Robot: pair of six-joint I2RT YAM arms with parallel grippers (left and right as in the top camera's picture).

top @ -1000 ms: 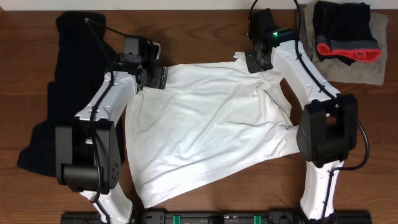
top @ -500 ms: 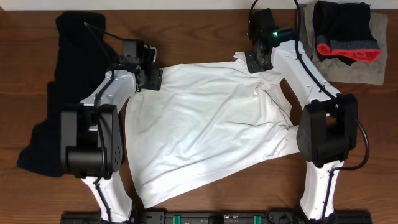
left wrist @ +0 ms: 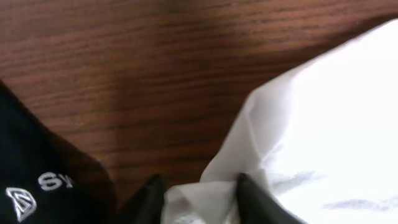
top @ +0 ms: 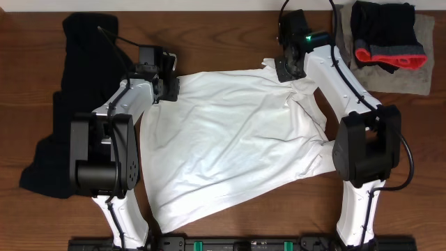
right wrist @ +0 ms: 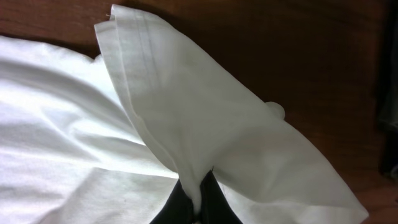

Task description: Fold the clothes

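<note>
White T-shirt (top: 237, 139), flat on table (top: 230, 28): far corners inside left gripper (top: 169, 87) and right gripper (top: 282, 70), right clamped narrow on cloth, left still closing; long axis runs from jaws toward near-left.

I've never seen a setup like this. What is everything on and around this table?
white T-shirt: one, white, spread out in the middle of the table, wrinkled.
black hooded top: one, black with a small white logo, along the table's left side.
dark garment: one, black with a red and grey band, bundled at the far right corner.
grey cloth: one, grey, under that bundle.
table: one, brown wood.
base rail: one, black, at the near edge.
arms: two, white and black, left arm and right arm.
left gripper: black, at the T-shirt's far left corner, white cloth between its fingers.
right gripper: black, pinching the T-shirt's far right corner.
</note>
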